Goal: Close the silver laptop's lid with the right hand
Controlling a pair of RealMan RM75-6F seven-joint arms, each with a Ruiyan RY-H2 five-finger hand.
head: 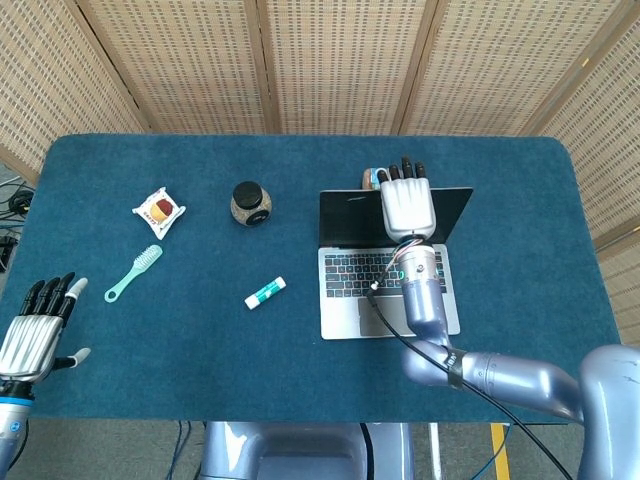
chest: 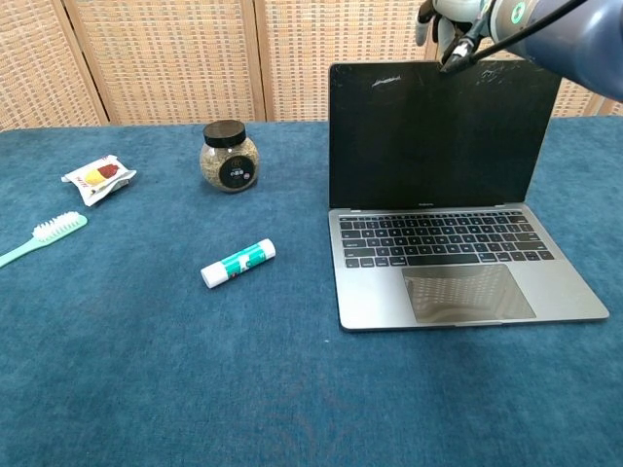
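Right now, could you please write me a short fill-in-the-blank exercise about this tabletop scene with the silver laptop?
1. The silver laptop has its lid standing ____.
2. The robot's right hand is above the lid's ____ edge.
3. The white and green glue stick lies to the ____ of the laptop in the chest view.
4. The round glass jar has a ____ cap.

Missing words: open; top; left; black

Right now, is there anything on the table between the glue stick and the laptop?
No. Between the glue stick and the silver laptop there is only bare blue tablecloth. The chest view shows it best, and the head view agrees.
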